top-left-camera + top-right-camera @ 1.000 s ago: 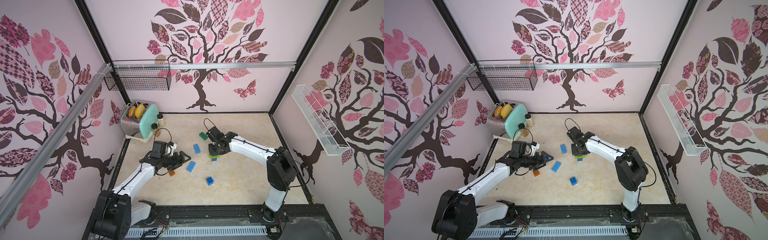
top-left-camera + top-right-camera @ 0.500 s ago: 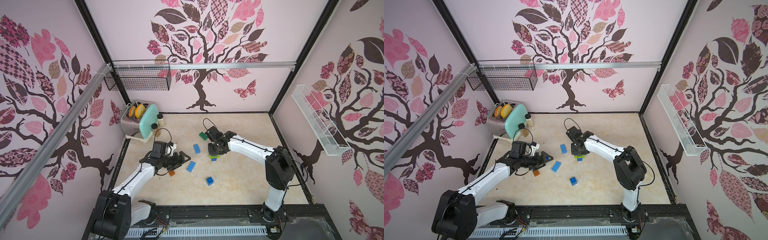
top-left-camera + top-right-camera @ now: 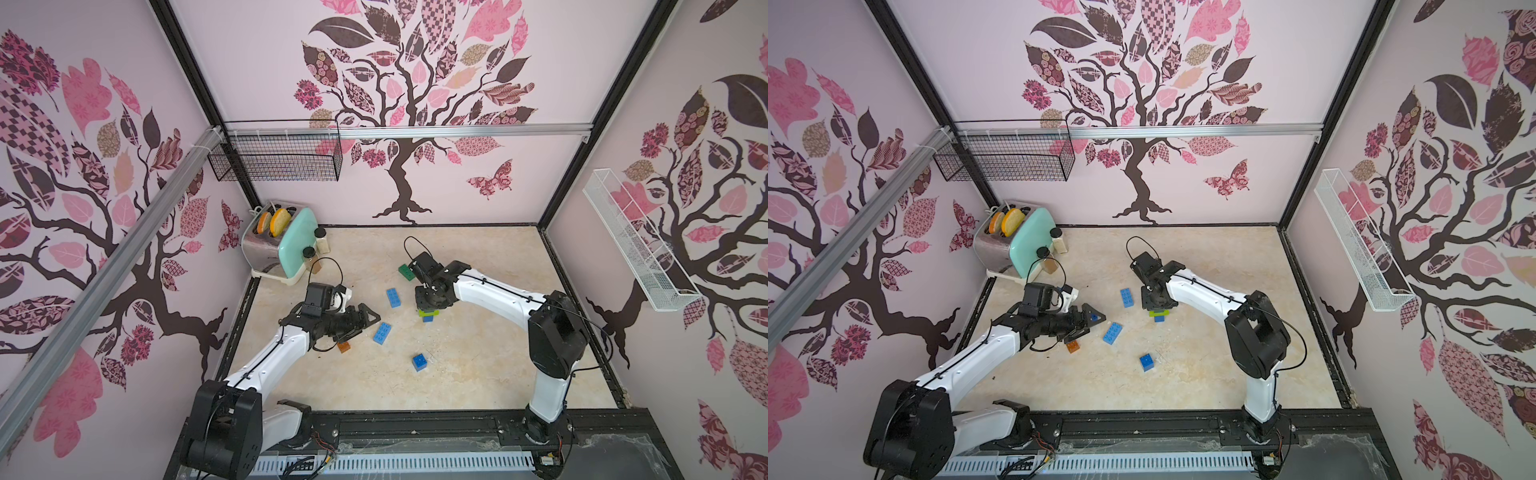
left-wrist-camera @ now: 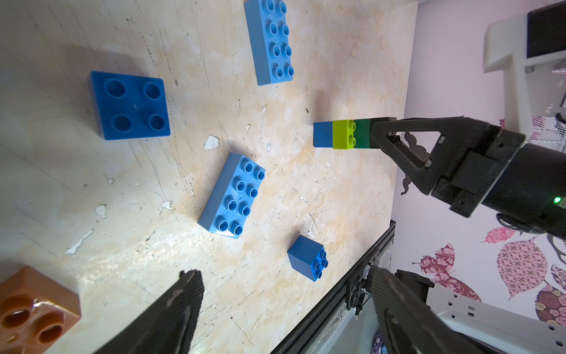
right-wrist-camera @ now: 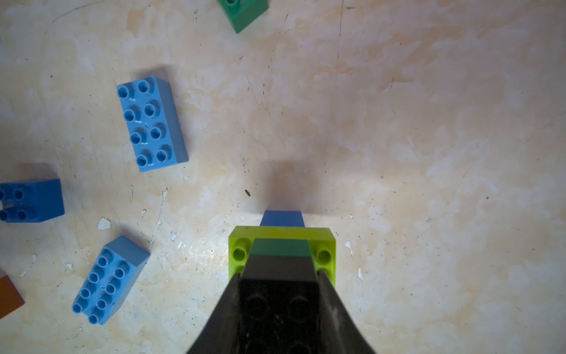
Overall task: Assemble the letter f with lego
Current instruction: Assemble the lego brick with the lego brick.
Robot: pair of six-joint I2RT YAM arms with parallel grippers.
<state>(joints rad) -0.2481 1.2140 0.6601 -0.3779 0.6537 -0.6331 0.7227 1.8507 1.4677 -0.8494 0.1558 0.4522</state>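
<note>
The beige surface [image 3: 478, 374], in both top views, carries loose blue bricks [image 3: 381, 333] and a brick stack [image 3: 428, 318] under the right claw [image 3: 430, 306]. Left wrist view: the left claw [image 4: 283, 271] gapes, empty. Right wrist view: the right claw clenches the stack's black brick [image 5: 278, 294].

My right gripper [image 5: 277, 285]: black. The stack at it, top down: black studded plastic brick [image 5: 278, 266], dark green brick [image 5: 281, 247], lime green oblong brick [image 5: 325, 245], blue square brick [image 5: 283, 218]. Other bricks: light blue oblong brick [image 5: 151, 122], second light blue oblong brick [image 5: 108, 280], brown square brick [image 4: 33, 303]. Tabletop [image 5: 428, 122]: mottled beige. Walls [image 3: 561, 83]: pale pink, dark tree-and-leaf print.
</note>
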